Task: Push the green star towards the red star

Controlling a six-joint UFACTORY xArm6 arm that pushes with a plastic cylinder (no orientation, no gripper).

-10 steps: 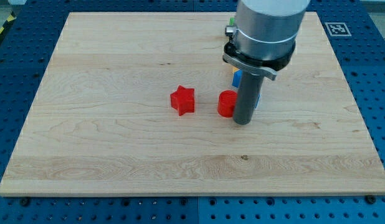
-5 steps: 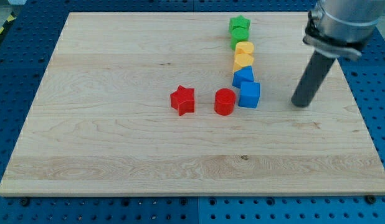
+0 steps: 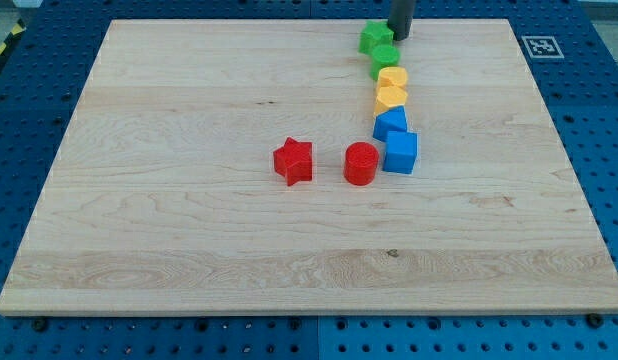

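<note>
The green star (image 3: 374,38) lies near the board's top edge, at the head of a column of blocks. My tip (image 3: 399,36) stands just to the star's right, touching or almost touching it. The red star (image 3: 293,161) lies in the middle of the board, well below and to the left of the green star. Only the rod's lower end shows at the view's top.
Below the green star run a green round block (image 3: 385,58), two yellow blocks (image 3: 391,78) (image 3: 391,97) and two blue blocks (image 3: 391,123) (image 3: 400,152). A red cylinder (image 3: 361,163) stands right of the red star. The wooden board (image 3: 189,240) lies on a blue pegboard.
My tip has swung from beside the red cylinder out to the right, then up to the green star's right side. The green star has shifted slightly left.
</note>
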